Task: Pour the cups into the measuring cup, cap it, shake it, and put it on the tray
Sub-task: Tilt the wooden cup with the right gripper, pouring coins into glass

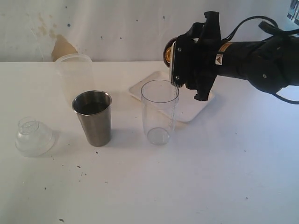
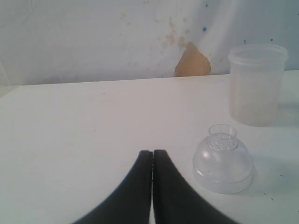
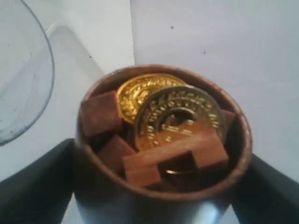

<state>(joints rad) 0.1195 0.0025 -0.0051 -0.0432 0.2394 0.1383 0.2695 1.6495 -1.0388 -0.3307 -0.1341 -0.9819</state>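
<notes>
White table (image 1: 224,177), lightly speckled with dark flecks; stained pale wall behind.

White tray (image 1: 191,109) toward the back right: rounded corners, shallow rim, nothing resting on it. Its near edge lies just behind the measuring cup.

Frosted plastic tub (image 1: 74,74) at back left, upright, well apart from the tray.

Measuring cup (image 1: 160,112) at centre, upright: clear, straight-sided, nothing visible inside.

Steel tumbler (image 1: 93,119) just left of it, apart, upright: shiny and tapered, with a dark interior; contents not readable.

Wooden cup (image 1: 167,54) off the table, up over the tray's area, near and above the measuring cup's rim. It is reddish-brown and rounded. The right wrist view looks into its mouth: two gold coins (image 3: 180,121) with embossed faces among several small brown wooden blocks (image 3: 173,161), filling it nearly to the rim.

Clear domed lid (image 1: 33,136) with a small neck on top sits on the table at far left.

Right gripper (image 3: 159,191): dark fingers (image 3: 37,186) spread to the cup's width, one pressed against each side of its wall.

Left gripper (image 2: 153,154): fingertips pressed together, nothing between them, above bare table near the lid.
</notes>
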